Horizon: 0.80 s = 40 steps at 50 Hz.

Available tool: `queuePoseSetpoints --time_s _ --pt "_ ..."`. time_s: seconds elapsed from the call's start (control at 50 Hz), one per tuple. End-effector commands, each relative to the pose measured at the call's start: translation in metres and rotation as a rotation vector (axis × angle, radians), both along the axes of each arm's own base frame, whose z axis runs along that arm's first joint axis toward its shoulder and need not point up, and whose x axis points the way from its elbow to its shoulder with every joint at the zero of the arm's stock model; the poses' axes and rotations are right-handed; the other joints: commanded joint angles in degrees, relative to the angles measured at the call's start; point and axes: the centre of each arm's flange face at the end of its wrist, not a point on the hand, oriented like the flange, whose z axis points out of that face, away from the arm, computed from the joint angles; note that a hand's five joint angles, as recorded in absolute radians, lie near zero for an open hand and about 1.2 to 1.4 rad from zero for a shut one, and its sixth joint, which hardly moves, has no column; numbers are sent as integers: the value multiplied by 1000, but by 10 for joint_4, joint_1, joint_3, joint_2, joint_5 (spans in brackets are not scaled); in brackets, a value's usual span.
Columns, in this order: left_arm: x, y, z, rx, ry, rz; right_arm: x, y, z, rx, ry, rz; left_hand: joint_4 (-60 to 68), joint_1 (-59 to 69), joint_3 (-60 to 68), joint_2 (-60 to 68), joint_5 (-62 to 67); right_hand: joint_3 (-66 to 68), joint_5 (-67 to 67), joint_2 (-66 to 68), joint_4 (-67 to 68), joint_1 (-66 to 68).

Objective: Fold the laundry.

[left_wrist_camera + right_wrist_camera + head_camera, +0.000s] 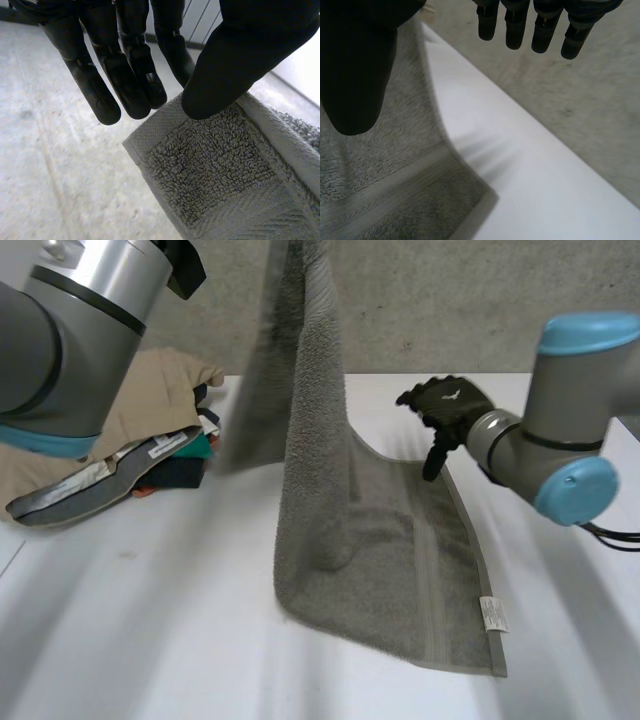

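White table (150, 640); grey concrete floor (450, 300) beyond far edge.

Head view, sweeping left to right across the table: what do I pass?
From the left: pile of clothes → grey towel, one end lifted off the table → right hand beside the towel → right arm.

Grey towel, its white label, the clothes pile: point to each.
grey towel (380, 560): head view, the part lying flat.
white label (492, 615): head view, its middle.
clothes pile (165, 400): head view, its tan top layer.
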Motion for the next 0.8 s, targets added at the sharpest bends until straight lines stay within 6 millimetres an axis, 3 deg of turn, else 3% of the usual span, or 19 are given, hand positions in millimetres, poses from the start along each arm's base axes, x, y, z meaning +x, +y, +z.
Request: queuePoseSetpoints --time_s 0.02,0.1,0.12,0.16,0.18,0.22,0.3,0.32,0.38,0.4,0.44,0.46,0.54,0.58,0.68,0.76,0.8 --pt "9 31 17 -28 13 -65 28 -22 -63 46 -25 132 112 145 115 112 135 -19 -28 -22 -22 -28" --pt "11 36 16 -26 5 -71 34 -31 -89 44 -23 127 112 145 115 112 135 -15 -24 -18 -18 -25" --pt "12 37 14 -22 0 -72 35 -37 -91 24 -25 106 112 145 115 112 135 188 180 186 186 179" --pt "12 36 11 -15 -8 -73 34 -43 -90 -1 -26 77 112 145 115 112 135 401 393 399 399 392" --pt "12 35 8 -10 -14 -73 30 -51 -84 -34 -30 42 112 145 115 112 135 678 670 676 676 669" --pt "13 33 6 -8 -17 -69 26 -59 -73 -78 -40 3 112 145 115 112 135 681 672 678 678 672" --pt "19 23 8 -27 -9 -40 7 -79 -24 -214 -75 -112 112 145 115 112 135 681 672 678 678 672" --pt "24 16 11 -43 -2 -18 -5 -88 9 -305 -106 -170 112 145 115 112 135 681 672 678 678 672" --pt "35 -2 16 -74 15 30 -22 -96 56 -441 -153 -236 112 145 115 112 135 681 672 678 678 672" --pt "42 -16 16 -84 28 63 -31 -96 88 -528 -186 -267 112 145 115 112 135 681 672 678 678 672" --pt "44 -30 15 -90 32 84 -42 -94 121 -610 -218 -294 112 145 115 112 135 681 672 678 678 672" --pt "45 -34 16 -94 34 90 -52 -87 152 -678 -241 -310 112 145 115 112 135 681 672 678 678 672" --pt "50 -57 25 -111 85 145 -65 -64 201 -755 -266 -314 112 145 115 112 135 681 672 678 678 672" --pt "50 -64 22 -106 96 159 -68 -53 212 -756 -265 -312 112 145 115 112 135 681 672 678 678 672" --pt "52 -84 0 -60 75 180 -73 -28 200 -605 -189 -275 112 145 115 112 135 681 672 678 678 672" --pt "51 -96 -35 32 30 195 -80 -18 152 -378 -82 -238 112 145 115 112 135 681 672 678 678 672" --pt "49 -96 -65 115 -12 189 -83 -11 117 -237 -24 -230 112 145 115 112 135 681 672 678 678 672"
